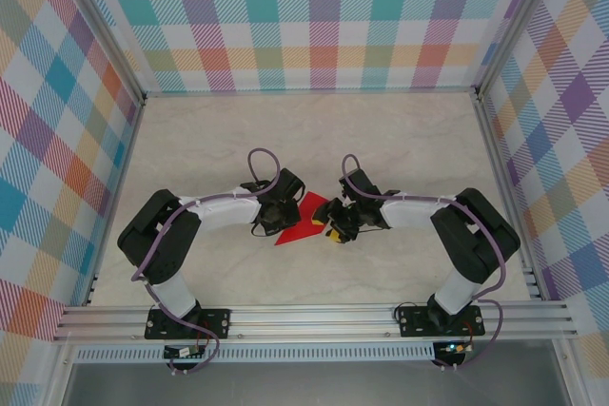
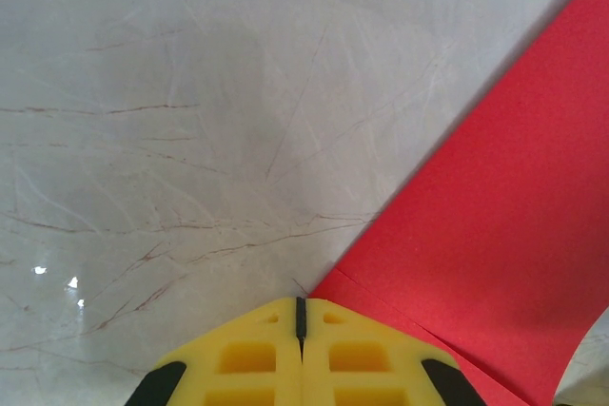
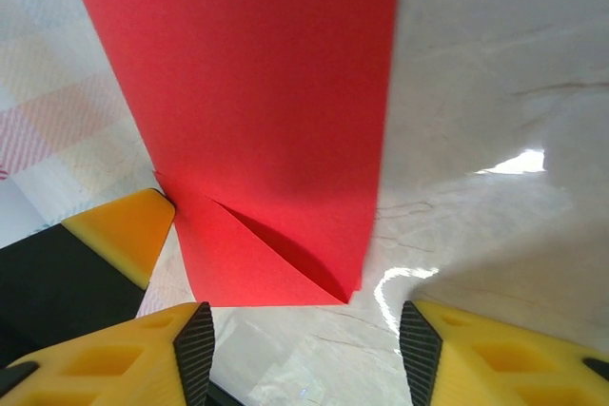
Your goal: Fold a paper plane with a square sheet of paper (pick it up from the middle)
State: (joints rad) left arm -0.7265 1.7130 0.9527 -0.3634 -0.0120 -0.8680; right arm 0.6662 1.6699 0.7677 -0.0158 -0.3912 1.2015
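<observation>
The square sheet of paper is bright red and lies folded on the marble table between both grippers. In the right wrist view the paper is a long strip with a triangular flap lifting at its near end. My right gripper stands open just short of that end, with nothing between its fingers. My left gripper is shut, and its tips rest at the corner of the paper, whose two layers show there. One yellow finger of the left gripper touches the paper's left edge. The paper plane is not finished yet.
Bare marble table stretches behind the arms. Checked walls close in the back and both sides. An aluminium rail runs along the near edge, where both arm bases are bolted.
</observation>
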